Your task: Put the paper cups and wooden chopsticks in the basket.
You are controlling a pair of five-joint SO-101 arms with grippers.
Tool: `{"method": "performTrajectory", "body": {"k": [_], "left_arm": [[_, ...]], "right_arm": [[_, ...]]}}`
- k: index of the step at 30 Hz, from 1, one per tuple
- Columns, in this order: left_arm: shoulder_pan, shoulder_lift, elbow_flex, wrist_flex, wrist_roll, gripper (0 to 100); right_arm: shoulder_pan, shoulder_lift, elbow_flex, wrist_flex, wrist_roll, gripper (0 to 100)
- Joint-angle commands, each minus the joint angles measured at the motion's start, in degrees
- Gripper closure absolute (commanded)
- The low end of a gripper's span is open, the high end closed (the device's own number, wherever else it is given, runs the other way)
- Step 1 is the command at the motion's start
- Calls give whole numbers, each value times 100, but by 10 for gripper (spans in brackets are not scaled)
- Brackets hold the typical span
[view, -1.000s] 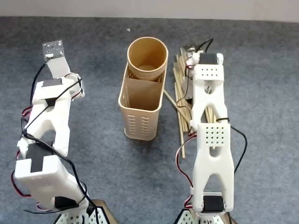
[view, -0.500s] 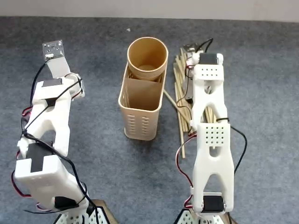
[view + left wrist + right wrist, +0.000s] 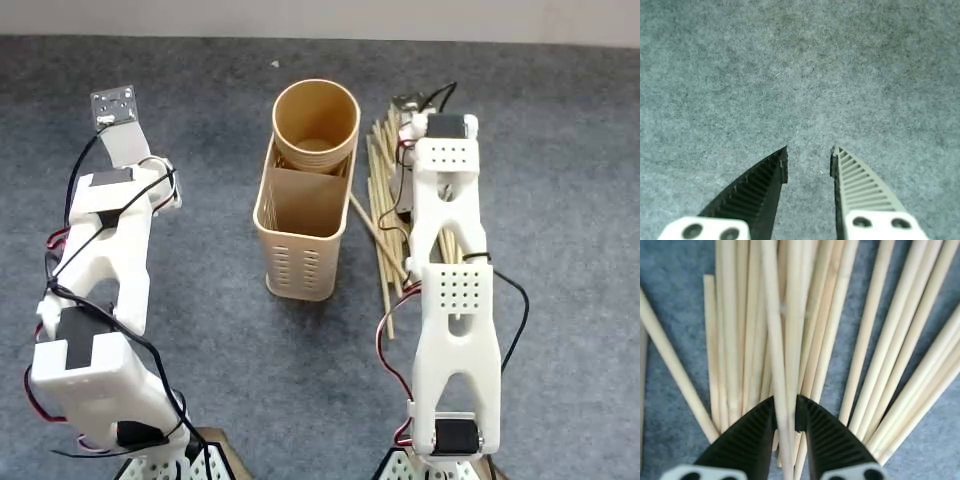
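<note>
1. The right gripper (image 3: 785, 416) sat low over the wooden chopsticks (image 3: 790, 315), its fingers (image 3: 752, 440) pinched on 1 or 2 sticks mid-pile.
2. The sticks' long axis ran straight ahead out of the fingers, roughly parallel to the basket (image 3: 300, 265), which stood just beside the pile on the counter (image 3: 200, 330), toward the left arm.
3. The paper cups (image 3: 316, 120) stood in the basket's far compartment.
4. The left gripper (image 3: 808, 161), fingers apart, hung over bare counter well apart from the sticks, so the right arm was nearer.
</note>
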Motion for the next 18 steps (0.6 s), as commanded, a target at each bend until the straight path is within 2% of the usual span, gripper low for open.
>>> {"method": "performTrajectory", "body": {"k": [1,12,18], "left_arm": [[66,-48,-207,-70,18,832],[66,-13,-224,-88,18,832],[57,-4,-224,-88,18,832]], "right_arm": [[92,-637,-171,75,-9,994],[-136,-4031,-207,-224,-686,994],[-470,-4620,-242,-875,-730,994]]}}
